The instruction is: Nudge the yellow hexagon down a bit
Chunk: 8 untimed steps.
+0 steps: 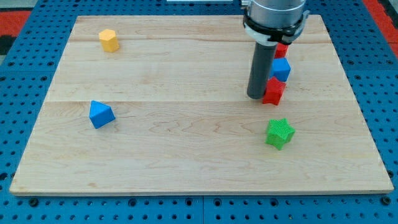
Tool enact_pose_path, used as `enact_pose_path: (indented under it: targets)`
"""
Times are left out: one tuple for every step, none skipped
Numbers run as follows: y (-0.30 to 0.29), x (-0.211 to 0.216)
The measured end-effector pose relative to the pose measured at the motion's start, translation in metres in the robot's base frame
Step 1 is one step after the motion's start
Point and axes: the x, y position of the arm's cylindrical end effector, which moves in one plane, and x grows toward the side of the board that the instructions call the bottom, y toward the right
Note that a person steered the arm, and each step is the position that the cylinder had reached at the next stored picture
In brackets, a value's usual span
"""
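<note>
The yellow hexagon [109, 40] sits near the view's top left corner of the wooden board [186, 155]. My tip [256, 96] is far to the hexagon's right, at the board's right half, touching or just left of a red block [273, 91]. A blue block [282, 68] sits just above that red block, and another red block [282, 50] shows partly behind the rod above it.
A blue triangular block [101, 114] lies at the board's left, below the yellow hexagon. A green star-shaped block [279, 133] lies below my tip. The arm's grey body [273, 15] hangs over the board's top right. A blue pegboard surrounds the board.
</note>
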Motion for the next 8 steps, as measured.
enact_pose_path:
  targets:
    - [0.012, -0.002]
    - [0.018, -0.011]
    - [0.018, -0.039]
    - [0.010, -0.070]
    - [-0.003, -0.096]
    - [-0.018, -0.123]
    - [-0.032, -0.168]
    - [-0.069, -0.201]
